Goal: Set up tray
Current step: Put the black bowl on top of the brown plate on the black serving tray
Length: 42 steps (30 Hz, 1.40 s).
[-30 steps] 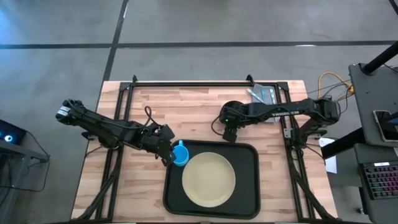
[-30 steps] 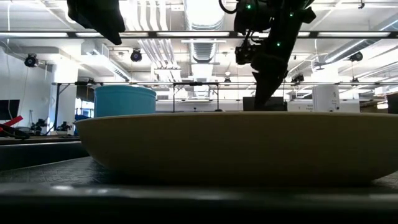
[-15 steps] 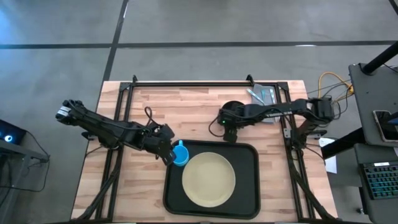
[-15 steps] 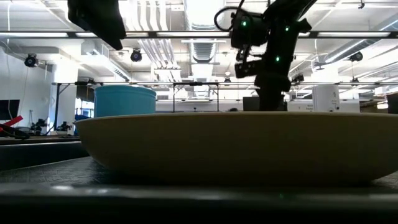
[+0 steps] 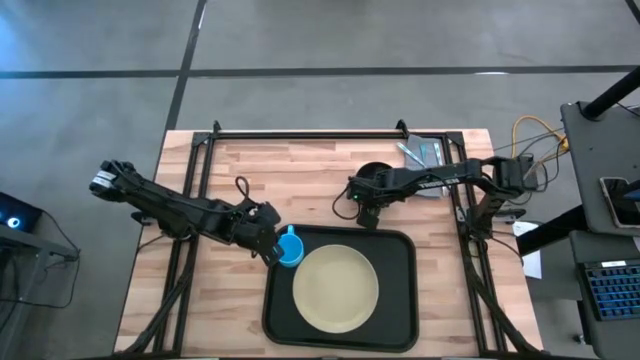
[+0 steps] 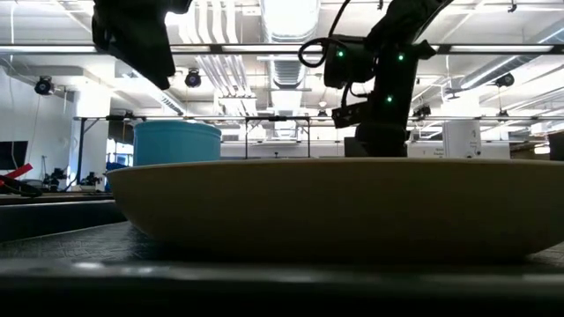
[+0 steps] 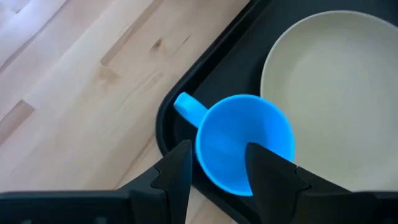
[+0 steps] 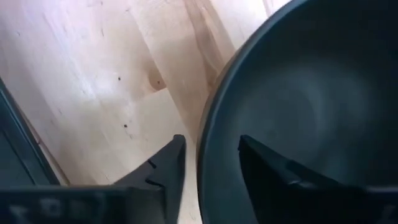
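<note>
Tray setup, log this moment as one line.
left gripper: part open above blue cup | cup and plate: on tray | right gripper: straddling dark bowl rim

Blocked at tray's (image 5: 400, 300) far-left corner by blue cup (image 5: 289, 247) and near the middle by plate (image 5: 335, 288); left bare along its right rim.

A light wooden table (image 5: 300, 175) stands on a grey concrete floor (image 5: 320, 40) crossed by dark seam lines. At the right edge of the high view sit a grey desk (image 5: 600, 150), a keyboard (image 5: 612, 290) at lower right and yellow cables (image 5: 535, 128). In the low view, the room behind shows long ceiling light strips (image 6: 264, 47), silver ducts (image 6: 286, 70) and a white wall (image 6: 35, 132) at left.
</note>
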{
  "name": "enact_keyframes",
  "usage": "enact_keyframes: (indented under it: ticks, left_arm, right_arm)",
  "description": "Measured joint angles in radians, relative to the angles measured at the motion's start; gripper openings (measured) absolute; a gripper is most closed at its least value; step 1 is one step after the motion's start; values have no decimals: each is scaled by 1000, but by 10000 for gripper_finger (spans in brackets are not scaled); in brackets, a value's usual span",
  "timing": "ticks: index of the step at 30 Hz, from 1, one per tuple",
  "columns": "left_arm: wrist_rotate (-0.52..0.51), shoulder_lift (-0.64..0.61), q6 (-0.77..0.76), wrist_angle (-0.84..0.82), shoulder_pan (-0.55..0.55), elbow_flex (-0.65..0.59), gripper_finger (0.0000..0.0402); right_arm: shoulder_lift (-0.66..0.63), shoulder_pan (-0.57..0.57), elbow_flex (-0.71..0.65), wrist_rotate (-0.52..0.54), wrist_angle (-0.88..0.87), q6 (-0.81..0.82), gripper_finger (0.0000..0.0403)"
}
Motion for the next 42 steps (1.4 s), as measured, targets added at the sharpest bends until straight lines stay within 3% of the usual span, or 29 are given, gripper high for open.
enact_keyframes:
  ticks: [6, 8, 14, 23, 32, 42]
  left_arm:
    - [0, 0, 0, 1, 0, 7, 131]
    - [0, 0, 0, 2, 0, 10, 131]
    - [6, 0, 0, 1, 0, 10, 131]
    - [51, -1, -19, 0, 0, 21, 131]
    - [96, -3, -45, -1, -53, 44, 131]
    - [95, -3, -82, 0, -113, 47, 131]
  right_arm:
    - [2, 0, 0, -11, -34, 7, 33]
    - [2, 5, 0, -29, -44, 7, 16]
    - [-59, 95, 24, -56, -51, -50, 9]
    - [-92, 378, 253, -76, -199, -336, 9]
    - [42, 631, 422, -83, -271, -560, 9]
    - [280, 693, 571, -168, -265, -684, 9]
